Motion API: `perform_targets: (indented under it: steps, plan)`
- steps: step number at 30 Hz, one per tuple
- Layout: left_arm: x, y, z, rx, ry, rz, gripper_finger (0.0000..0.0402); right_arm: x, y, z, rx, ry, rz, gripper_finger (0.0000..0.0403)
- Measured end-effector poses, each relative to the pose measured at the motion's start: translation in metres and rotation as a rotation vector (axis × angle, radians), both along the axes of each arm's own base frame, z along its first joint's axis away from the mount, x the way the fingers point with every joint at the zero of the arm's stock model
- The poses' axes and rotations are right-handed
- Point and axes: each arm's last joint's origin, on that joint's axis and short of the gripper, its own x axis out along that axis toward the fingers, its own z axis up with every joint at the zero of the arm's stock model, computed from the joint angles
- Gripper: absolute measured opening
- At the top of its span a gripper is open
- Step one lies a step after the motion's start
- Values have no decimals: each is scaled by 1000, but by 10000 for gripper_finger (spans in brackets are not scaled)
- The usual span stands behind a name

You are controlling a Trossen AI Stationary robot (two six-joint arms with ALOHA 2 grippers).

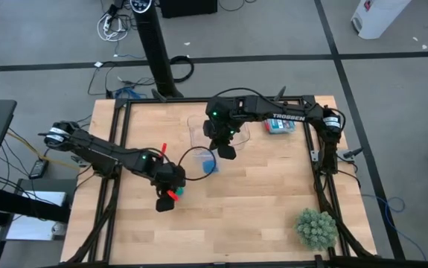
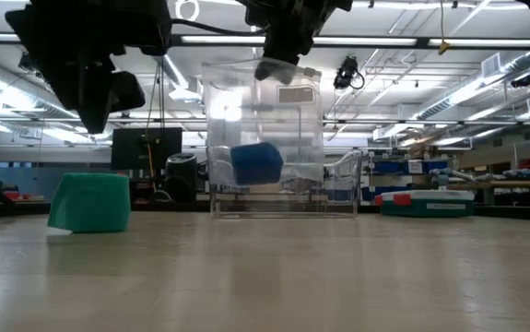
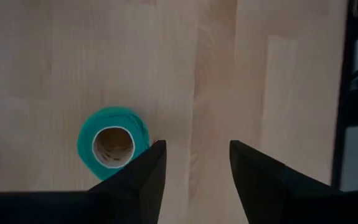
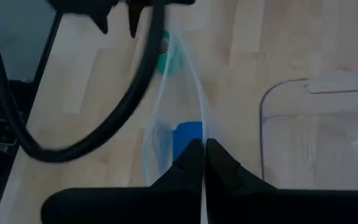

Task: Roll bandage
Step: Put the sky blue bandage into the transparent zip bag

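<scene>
The bandage [image 3: 112,144] is a small teal coil standing on end on the wood, its pale core showing; it also shows in the low view [image 2: 89,201]. My left gripper [image 3: 194,155] hangs open above the table, and the coil lies just outside one finger rather than between them. In the high view this gripper [image 1: 167,198] is left of centre. My right gripper [image 4: 203,152] is shut on a clear plastic bag [image 2: 265,138] near the table's middle. A blue roll [image 2: 255,162] sits inside it. My right gripper pinches the clear bag's thin upper edge [image 4: 198,127] between its two shut fingers, slanting down from above. The bag hangs from the fingers, the blue roll [image 4: 188,135] inside. Its base is clear of the table.
A clear container [image 4: 319,124] lies beside the held bag, toward the far edge. A teal-and-red box [image 1: 279,126] sits at the far right, and a green spiky ball [image 1: 316,228] at the near right corner. Black frame rails [image 1: 314,171] border the table.
</scene>
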Motion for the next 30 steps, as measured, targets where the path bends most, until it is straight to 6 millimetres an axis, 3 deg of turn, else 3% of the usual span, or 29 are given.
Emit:
perform_targets:
  steps: [10,18,25,30]
  plan:
    - [-1,4,-10,157,17,11,183,0,-3,-1,22,5,-15,0]
    - [-7,5,-27,149,40,0,183,0,-3,-1,36,5,-10,0]
    - [-2,4,-28,171,-34,-30,183,0,-3,-1,47,6,-4,0]
    - [3,3,-40,188,8,-65,183,-1,-4,-1,48,6,-8,0]
